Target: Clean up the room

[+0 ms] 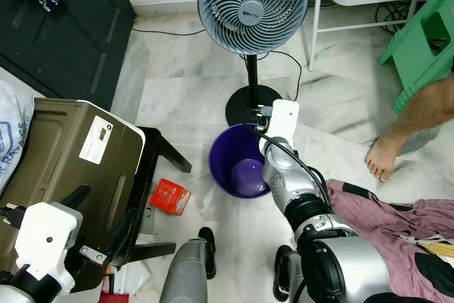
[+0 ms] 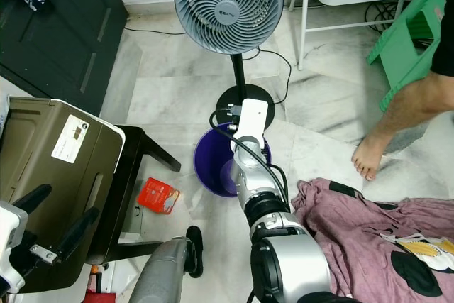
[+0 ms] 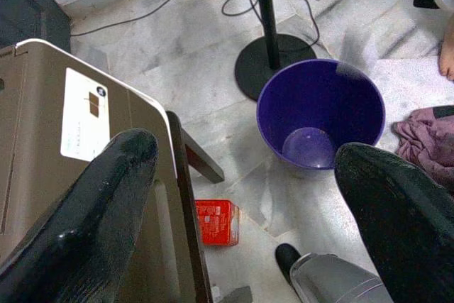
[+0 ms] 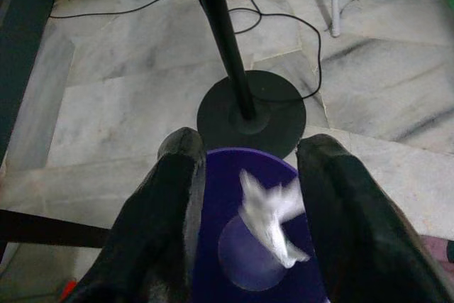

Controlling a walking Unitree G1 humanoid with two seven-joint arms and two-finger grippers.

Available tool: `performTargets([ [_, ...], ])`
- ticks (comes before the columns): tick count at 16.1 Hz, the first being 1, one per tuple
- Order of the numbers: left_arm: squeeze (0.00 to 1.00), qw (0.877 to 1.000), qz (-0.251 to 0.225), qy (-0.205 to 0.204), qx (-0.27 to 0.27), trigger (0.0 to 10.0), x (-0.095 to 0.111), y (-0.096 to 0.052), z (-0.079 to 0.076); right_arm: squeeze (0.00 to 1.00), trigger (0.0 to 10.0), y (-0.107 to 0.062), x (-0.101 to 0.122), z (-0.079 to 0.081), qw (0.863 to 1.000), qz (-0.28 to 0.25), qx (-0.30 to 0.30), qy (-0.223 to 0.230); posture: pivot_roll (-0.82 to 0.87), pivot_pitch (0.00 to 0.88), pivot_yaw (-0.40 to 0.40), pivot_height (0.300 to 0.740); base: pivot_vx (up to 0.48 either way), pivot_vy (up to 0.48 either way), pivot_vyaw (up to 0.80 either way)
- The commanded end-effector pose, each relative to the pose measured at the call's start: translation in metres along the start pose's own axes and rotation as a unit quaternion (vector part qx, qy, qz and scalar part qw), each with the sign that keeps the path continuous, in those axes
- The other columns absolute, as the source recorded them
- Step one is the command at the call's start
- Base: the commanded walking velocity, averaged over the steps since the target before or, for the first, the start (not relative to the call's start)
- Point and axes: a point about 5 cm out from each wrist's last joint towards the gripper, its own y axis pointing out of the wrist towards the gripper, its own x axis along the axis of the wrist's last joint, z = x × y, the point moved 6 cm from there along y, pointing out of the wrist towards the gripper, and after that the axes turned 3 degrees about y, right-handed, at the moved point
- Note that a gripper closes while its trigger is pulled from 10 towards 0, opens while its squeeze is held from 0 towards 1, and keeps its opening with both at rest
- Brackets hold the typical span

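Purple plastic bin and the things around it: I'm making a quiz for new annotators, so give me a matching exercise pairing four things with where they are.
Things:
1. purple plastic bin
2. red cardboard box
3. crumpled white paper scrap
4. pink patterned cloth

Places:
A. on the floor beside the dark stool's leg
B. falling below the open right gripper fingers, into the bin
C. spread on the floor near a person's bare foot
D. next to the round black fan base

Pairs: 1-D, 2-A, 3-B, 4-C
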Motion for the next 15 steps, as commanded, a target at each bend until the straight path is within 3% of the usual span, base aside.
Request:
performTargets([
  [1, 0.00, 1.000, 0.017, 0.003, 0.006, 10.0, -0.004, -0.005, 0.002, 1.00, 10.0, -0.002, -0.007, 0.008, 1.000, 0.010, 0.006, 0.005, 0.37, 0.351, 0.180, 0.740, 0.000, 0.000, 0.00],
  [5, 0.00, 1.000, 0.011, 0.000, 0.008, 10.0, -0.003, 0.002, 0.001, 1.00, 10.0, -0.002, 0.000, 0.019, 1.000, -0.004, 0.027, 0.012, 0.35, 0.327, 0.166, 0.740, 0.000, 0.000, 0.00],
  [9, 0.00, 0.998, -0.057, -0.021, 0.025, 10.0, 0.016, 0.041, -0.001, 1.00, 10.0, -0.015, -0.007, 0.033, 0.995, -0.009, 0.100, -0.017, 0.27, 0.246, 0.103, 0.740, 0.000, 0.000, 0.00],
  [12, 0.00, 0.992, -0.116, -0.036, 0.045, 10.0, 0.035, 0.075, 0.000, 1.00, 10.0, -0.025, -0.014, 0.015, 0.990, -0.009, 0.131, -0.058, 0.17, 0.137, 0.035, 0.740, 0.000, 0.000, 0.00],
  [15, 0.00, 0.984, -0.151, -0.050, 0.076, 10.0, 0.044, 0.108, 0.010, 1.00, 10.0, -0.037, -0.002, -0.010, 0.982, -0.039, 0.157, -0.095, 0.08, 0.043, 0.010, 0.740, 0.000, 0.000, 0.00],
])
